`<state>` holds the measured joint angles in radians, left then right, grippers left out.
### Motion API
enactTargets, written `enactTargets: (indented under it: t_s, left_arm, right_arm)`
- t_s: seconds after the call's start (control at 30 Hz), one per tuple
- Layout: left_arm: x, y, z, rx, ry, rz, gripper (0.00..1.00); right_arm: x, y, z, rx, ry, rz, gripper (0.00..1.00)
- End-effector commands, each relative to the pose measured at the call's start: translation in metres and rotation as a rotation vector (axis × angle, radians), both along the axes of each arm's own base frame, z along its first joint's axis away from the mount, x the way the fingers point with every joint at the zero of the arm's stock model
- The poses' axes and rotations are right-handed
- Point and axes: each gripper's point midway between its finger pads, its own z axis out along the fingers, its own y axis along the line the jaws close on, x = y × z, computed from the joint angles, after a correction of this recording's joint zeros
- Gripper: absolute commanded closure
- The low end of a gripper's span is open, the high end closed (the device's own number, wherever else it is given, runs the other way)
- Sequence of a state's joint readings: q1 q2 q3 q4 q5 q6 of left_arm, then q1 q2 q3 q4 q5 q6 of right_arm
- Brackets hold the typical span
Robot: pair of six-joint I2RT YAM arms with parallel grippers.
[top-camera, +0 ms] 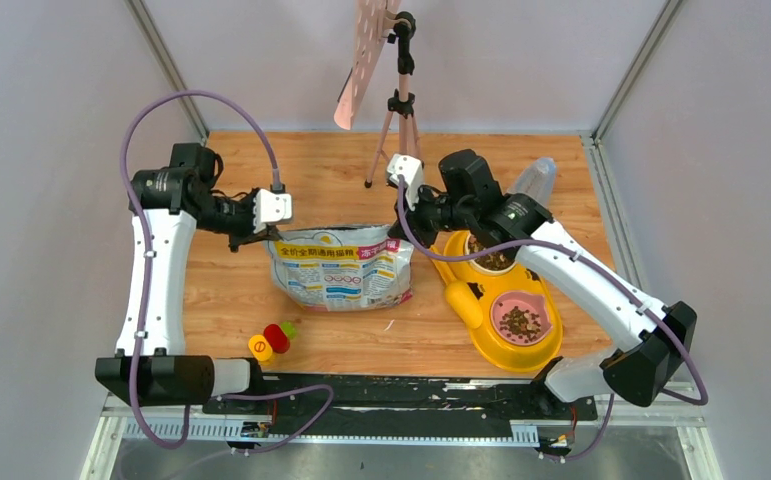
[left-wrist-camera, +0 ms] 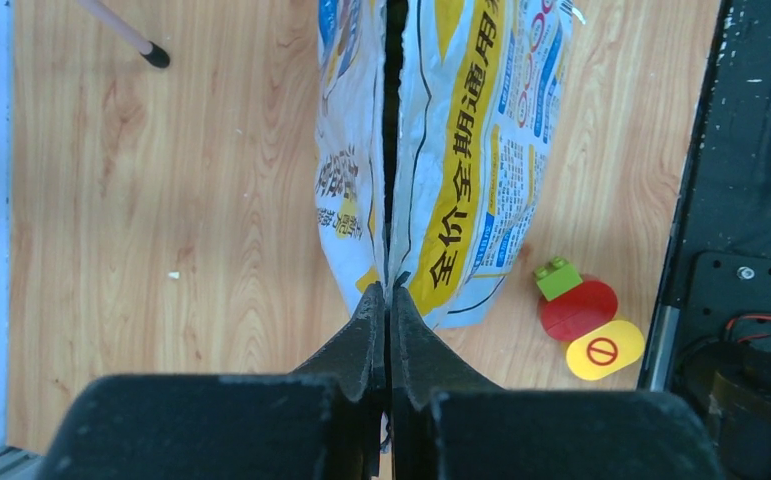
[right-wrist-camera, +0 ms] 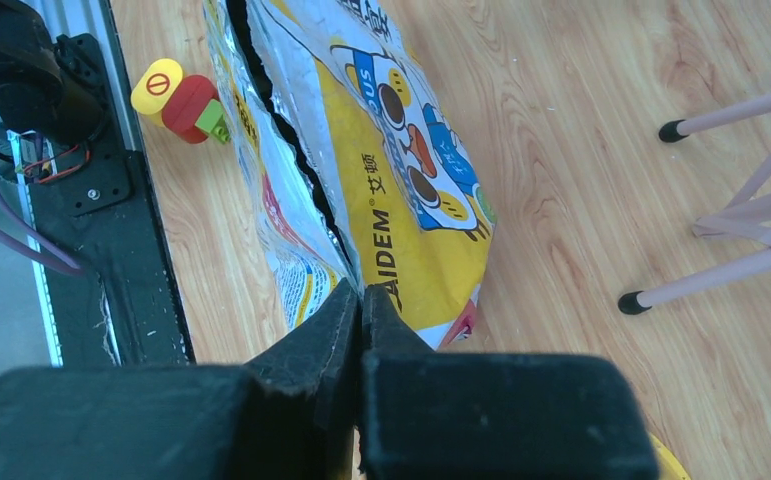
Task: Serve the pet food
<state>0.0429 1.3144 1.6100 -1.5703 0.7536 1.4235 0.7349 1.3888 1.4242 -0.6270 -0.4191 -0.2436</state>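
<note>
The printed pet food bag (top-camera: pixel 341 270) stands in the middle of the wooden table with its top seam slightly parted. My left gripper (top-camera: pixel 259 238) is shut on the bag's top left corner, and the left wrist view shows the jaws (left-wrist-camera: pixel 389 292) pinching the bag (left-wrist-camera: pixel 461 150). My right gripper (top-camera: pixel 407 226) is shut on the top right corner; in the right wrist view it (right-wrist-camera: pixel 361 292) clamps the bag's edge (right-wrist-camera: pixel 401 200). Dark-brown kibble (top-camera: pixel 519 322) lies in a pink bowl and more (top-camera: pixel 491 260) in the bowl behind it. The bag's contents are hidden.
A yellow feeder tray (top-camera: pixel 481 335) holds both bowls right of the bag, with a clear bottle (top-camera: pixel 533 180) behind it. A pink tripod (top-camera: pixel 398 120) stands at the back. Red, yellow and green toy pieces (top-camera: pixel 271 340) lie front left, also in the left wrist view (left-wrist-camera: pixel 581 312).
</note>
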Motion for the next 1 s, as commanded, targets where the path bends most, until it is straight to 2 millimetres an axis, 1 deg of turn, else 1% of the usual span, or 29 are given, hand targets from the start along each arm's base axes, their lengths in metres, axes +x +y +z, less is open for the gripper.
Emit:
enactTargets:
  t_s: [0.0, 0.07, 0.17, 0.2, 0.27, 0.33, 0.37, 0.43, 0.47, 0.53, 0.6, 0.67, 0.73, 0.8, 0.87, 0.97]
  left_arm:
    - [-0.033, 0.003, 0.006, -0.005, 0.001, 0.005, 1.00]
    - [-0.032, 0.002, 0.009, -0.015, -0.007, 0.008, 1.00]
    - [-0.029, 0.000, 0.014, -0.030, -0.010, 0.022, 1.00]
    - [-0.029, 0.000, 0.015, -0.031, -0.008, 0.024, 1.00]
    - [-0.029, 0.000, 0.016, -0.033, -0.005, 0.026, 1.00]
    - [-0.030, 0.000, 0.016, -0.033, -0.005, 0.029, 1.00]
    - [-0.031, 0.000, 0.016, -0.032, -0.006, 0.029, 1.00]
    - [-0.032, 0.000, 0.015, -0.032, -0.008, 0.031, 1.00]
    - [-0.033, 0.000, 0.015, -0.033, -0.008, 0.032, 1.00]
    - [-0.032, 0.000, 0.016, -0.034, -0.013, 0.035, 1.00]
    - [-0.031, 0.001, 0.016, -0.031, -0.016, 0.040, 1.00]
    - [-0.030, 0.002, 0.015, -0.027, -0.012, 0.049, 1.00]
    - [-0.027, 0.002, 0.014, -0.029, -0.012, 0.056, 1.00]
    - [-0.026, 0.001, 0.015, -0.038, -0.012, 0.062, 1.00]
    - [-0.024, 0.000, 0.015, -0.049, -0.014, 0.070, 1.00]
    - [-0.021, 0.000, 0.016, -0.052, -0.016, 0.087, 1.00]
  right_arm:
    - [0.015, -0.019, 0.046, 0.078, -0.154, -0.042, 1.00]
    - [0.017, -0.013, 0.040, 0.059, -0.166, 0.003, 1.00]
    - [0.012, -0.001, 0.036, 0.058, -0.173, 0.108, 1.00]
    - [0.013, 0.005, 0.034, 0.052, -0.181, 0.131, 0.93]
    - [0.013, 0.016, 0.029, 0.022, -0.189, 0.167, 0.77]
    - [0.011, 0.027, 0.028, 0.003, -0.185, 0.215, 0.65]
    - [0.011, 0.032, 0.032, 0.006, -0.189, 0.238, 0.60]
    - [0.008, 0.042, 0.030, 0.005, -0.183, 0.279, 0.53]
    - [0.006, 0.046, 0.030, 0.010, -0.181, 0.300, 0.51]
    - [-0.004, 0.054, 0.031, 0.023, -0.163, 0.369, 0.47]
    - [-0.016, 0.058, 0.032, 0.030, -0.146, 0.442, 0.45]
    - [-0.022, 0.060, 0.030, 0.028, -0.127, 0.485, 0.43]
    - [-0.026, 0.062, 0.025, 0.020, -0.119, 0.509, 0.40]
    - [-0.029, 0.067, 0.019, 0.011, -0.120, 0.529, 0.39]
    - [-0.031, 0.075, 0.013, 0.000, -0.116, 0.538, 0.39]
    - [-0.033, 0.085, 0.009, -0.014, -0.127, 0.534, 0.40]
